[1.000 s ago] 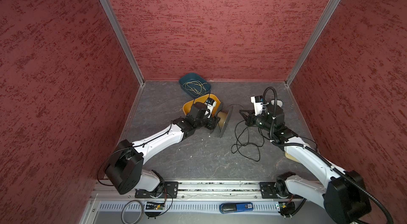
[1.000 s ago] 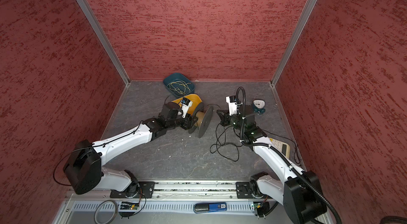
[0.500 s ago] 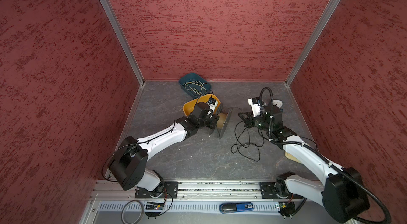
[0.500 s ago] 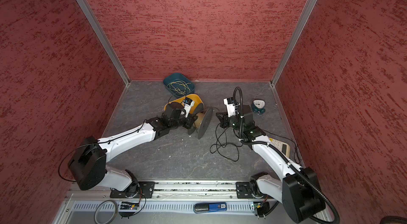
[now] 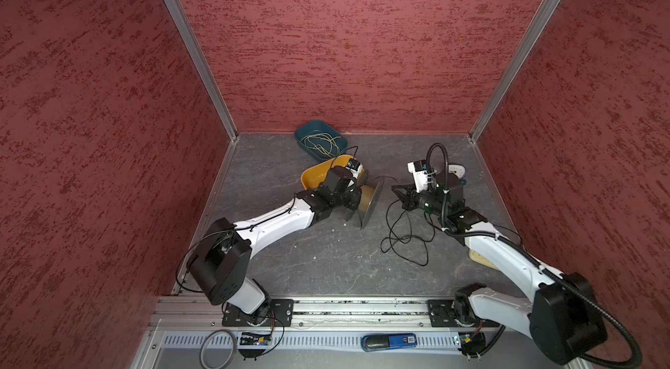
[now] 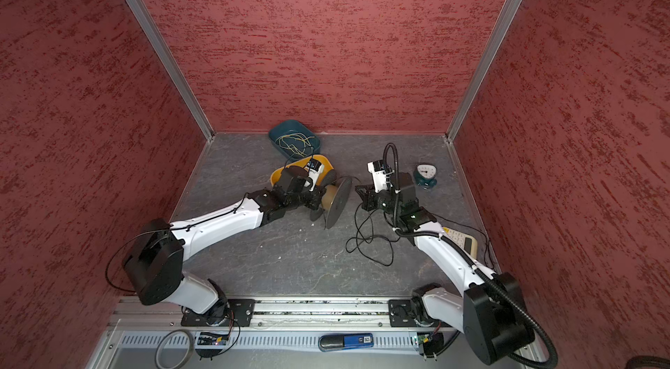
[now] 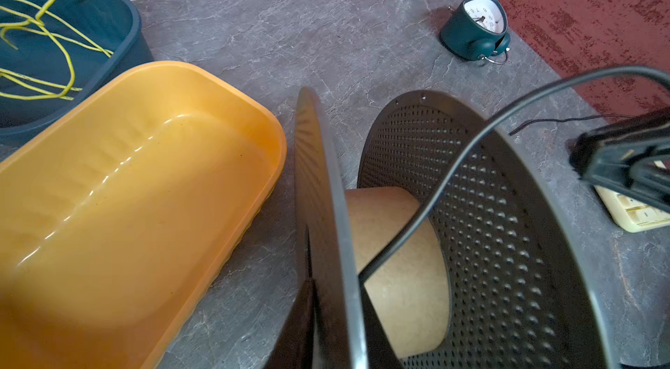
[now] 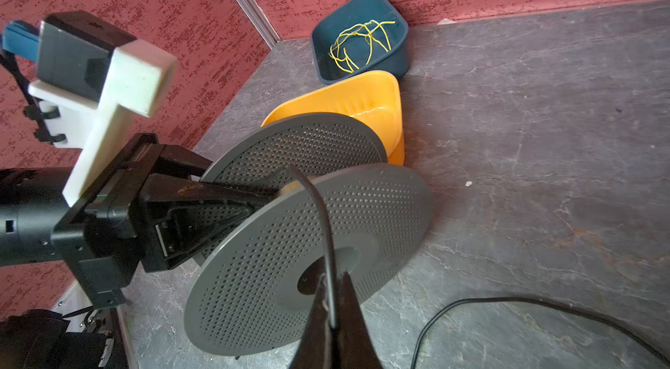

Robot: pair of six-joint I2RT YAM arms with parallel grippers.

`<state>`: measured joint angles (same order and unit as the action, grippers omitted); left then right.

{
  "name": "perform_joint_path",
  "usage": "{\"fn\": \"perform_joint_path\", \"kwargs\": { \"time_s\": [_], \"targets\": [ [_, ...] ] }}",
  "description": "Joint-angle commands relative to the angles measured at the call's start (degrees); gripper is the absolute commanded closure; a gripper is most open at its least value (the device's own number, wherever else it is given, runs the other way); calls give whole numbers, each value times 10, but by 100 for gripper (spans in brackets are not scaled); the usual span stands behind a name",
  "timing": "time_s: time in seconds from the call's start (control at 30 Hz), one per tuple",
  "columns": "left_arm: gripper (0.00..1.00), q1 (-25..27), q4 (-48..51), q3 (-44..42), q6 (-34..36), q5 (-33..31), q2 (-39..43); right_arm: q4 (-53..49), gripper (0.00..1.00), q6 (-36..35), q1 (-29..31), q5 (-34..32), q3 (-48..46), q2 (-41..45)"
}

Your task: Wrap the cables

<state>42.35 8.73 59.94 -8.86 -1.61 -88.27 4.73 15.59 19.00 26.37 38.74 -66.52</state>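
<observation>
Arms (image 5: 275, 220) low and inward; left fingers (image 8: 217, 200) closing on spool flange (image 8: 308, 146); right fingers (image 8: 350, 316) tight around cable (image 8: 328, 240)

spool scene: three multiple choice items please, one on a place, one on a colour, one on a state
1. Where does the yellow-green wire lie?
A. in the yellow tray
B. in the teal tray
C. on the bare floor

2. What colour is the spool's core?
A. tan
B. white
C. blue

3. What is the right tool doing?
A. open above the clock
B. shut on the black cord
C. shut on the calculator

1 B, the wire lies tangled inside it; 2 A, tan cardboard shows between the grey flanges; 3 B, the cord is pinched in it.
</observation>
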Motion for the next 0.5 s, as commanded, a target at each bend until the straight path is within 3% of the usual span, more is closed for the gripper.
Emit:
{"fn": "perform_joint_path", "kwargs": {
  "time_s": [0.0,0.3,0.4,0.47],
  "targets": [
    [83,10,24,18,15,-30,-5,21,100,-9,-1,9,19,-3],
    [100,13,61,45,20,-63,-2,28,100,-9,-1,20,19,-7],
    [100,9,94,69,31,-77,2,15,77,-17,-1,26,30,-10],
    [100,1,120,88,37,-73,11,8,53,-20,-1,16,35,-7]
  ]
}}
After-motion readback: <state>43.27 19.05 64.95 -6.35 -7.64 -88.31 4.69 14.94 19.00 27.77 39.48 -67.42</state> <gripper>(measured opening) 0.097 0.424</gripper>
